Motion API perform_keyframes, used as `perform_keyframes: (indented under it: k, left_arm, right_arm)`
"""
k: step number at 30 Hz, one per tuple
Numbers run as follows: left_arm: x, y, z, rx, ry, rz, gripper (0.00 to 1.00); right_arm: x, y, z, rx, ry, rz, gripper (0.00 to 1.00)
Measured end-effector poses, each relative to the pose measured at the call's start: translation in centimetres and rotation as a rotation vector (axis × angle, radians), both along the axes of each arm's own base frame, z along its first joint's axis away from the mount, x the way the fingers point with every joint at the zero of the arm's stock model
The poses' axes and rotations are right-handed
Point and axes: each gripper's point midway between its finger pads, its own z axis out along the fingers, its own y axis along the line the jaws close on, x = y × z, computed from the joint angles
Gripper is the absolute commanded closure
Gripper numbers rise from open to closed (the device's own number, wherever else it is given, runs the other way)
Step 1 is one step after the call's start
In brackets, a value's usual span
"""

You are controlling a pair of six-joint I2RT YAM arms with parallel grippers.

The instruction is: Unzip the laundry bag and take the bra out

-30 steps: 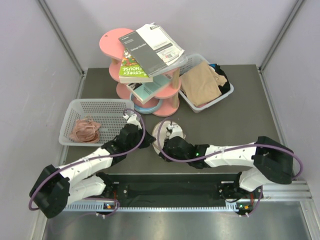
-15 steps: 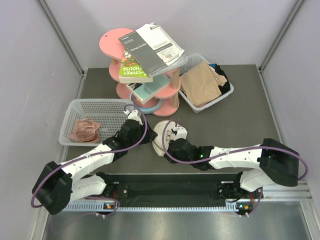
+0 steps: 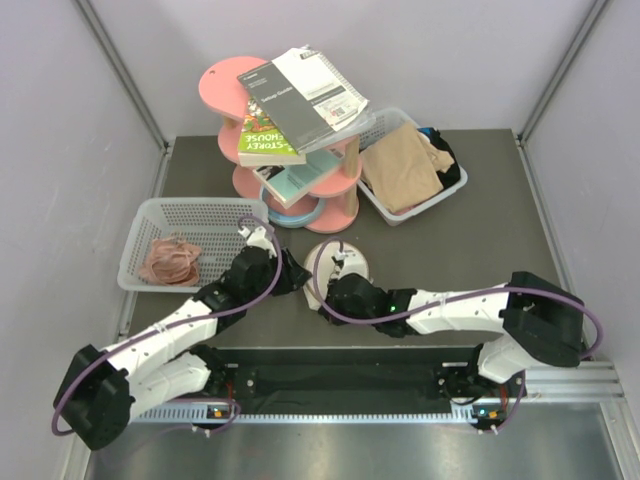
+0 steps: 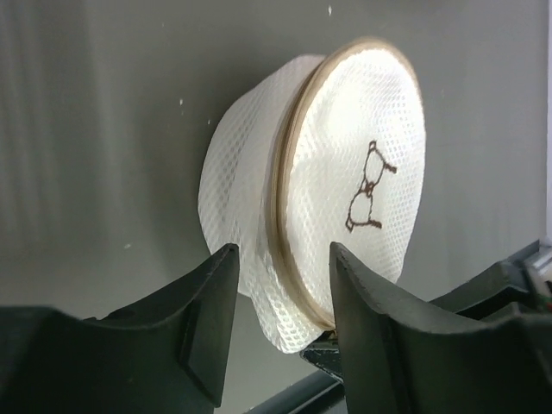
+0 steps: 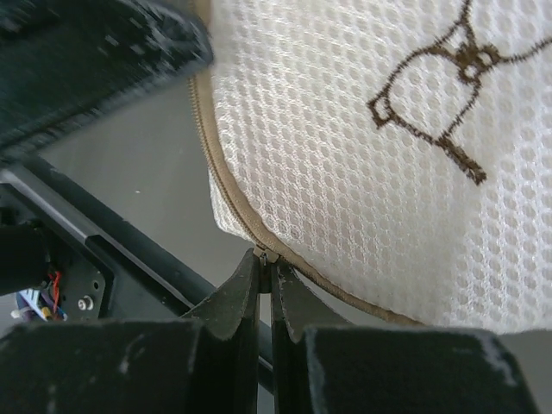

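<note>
The laundry bag (image 3: 352, 258) lies near the middle of the counter, a little toward the near edge and just in front of the pink tiered stand (image 3: 225, 85); its cream mesh face with the small dark bra outline shows in the left wrist view (image 4: 362, 172) and fills the right wrist view (image 5: 345, 155); a tan zip band runs round its rim and looks closed wherever it shows. The left tool (image 3: 285, 270) reaches in from the bag's left side; its fingers are apart (image 4: 280, 259), straddling the lower rim of the bag, and whether they touch the mesh cannot be told. The right tool (image 3: 330, 285) sits at the bag's near edge; its fingertips are pressed together (image 5: 266, 263) on the zipper pull (image 5: 266, 255) at the tan band. A white mesh basket (image 3: 215, 230) stands by the left edge with a pinkish-brown bundle (image 3: 170, 262) inside; a tan cloth (image 3: 400, 165) lies in a bin toward the far right corner.
</note>
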Motion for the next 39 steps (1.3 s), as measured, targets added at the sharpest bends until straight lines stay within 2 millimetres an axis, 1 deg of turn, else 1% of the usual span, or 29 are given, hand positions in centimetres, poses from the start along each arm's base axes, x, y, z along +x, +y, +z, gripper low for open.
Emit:
perform_keyframes:
  k: [2, 5, 6, 8, 9, 10, 12, 21, 24, 29, 32, 39]
  left_arm:
    - [-0.4, 0.0, -0.6, -0.003, 0.021, -0.007, 0.55]
    - [-0.6, -0.1, -0.9, -0.006, 0.035, -0.013, 0.64]
    - [-0.7, -0.1, -0.9, -0.007, 0.036, -0.015, 0.71]
    - [-0.7, -0.3, -0.8, -0.015, 0.037, -0.015, 0.79]
    - [-0.6, -0.3, -0.8, -0.018, 0.035, -0.016, 0.87]
    - [-0.6, -0.4, -0.7, -0.020, 0.034, -0.015, 0.93]
    - [-0.5, -0.4, -0.7, -0.022, 0.035, -0.015, 1.00]
    - [-0.4, -0.3, -0.8, -0.019, 0.036, -0.005, 1.00]
    - [-0.3, -0.2, -0.9, -0.012, 0.033, 0.003, 1.00]
    - [0.0, 0.2, -1.0, 0.007, 0.022, 0.019, 1.00]
    - [0.1, 0.5, -1.1, 0.022, 0.014, 0.025, 1.00]
    - [0.1, 1.0, -1.1, 0.047, 0.002, 0.034, 1.00]
  right_arm:
    - [0.1, 0.4, 0.3, 0.008, -0.004, 0.006, 1.00]
    - [0.1, 0.8, 0.7, 0.019, -0.007, 0.012, 1.00]
    - [0.1, 0.9, 0.7, 0.023, -0.007, 0.013, 1.00]
    - [0.1, 0.9, 0.7, 0.024, -0.006, 0.015, 1.00]
    - [0.1, 0.9, 0.7, 0.024, -0.006, 0.015, 1.00]
    - [0.1, 0.9, 0.6, 0.024, -0.005, 0.016, 1.00]
    - [0.1, 0.9, 0.6, 0.023, -0.005, 0.016, 1.00]
    - [0.1, 0.9, 0.5, 0.022, -0.004, 0.015, 1.00]
    - [0.0, 0.6, 0.2, 0.014, -0.001, 0.012, 1.00]
    - [-0.3, -1.1, -0.6, -0.015, 0.004, -0.008, 1.00]
    - [-0.1, -2.4, -0.5, -0.027, -0.006, -0.034, 1.00]
    - [1.6, -5.5, -0.4, -0.053, -0.020, -0.115, 1.00]
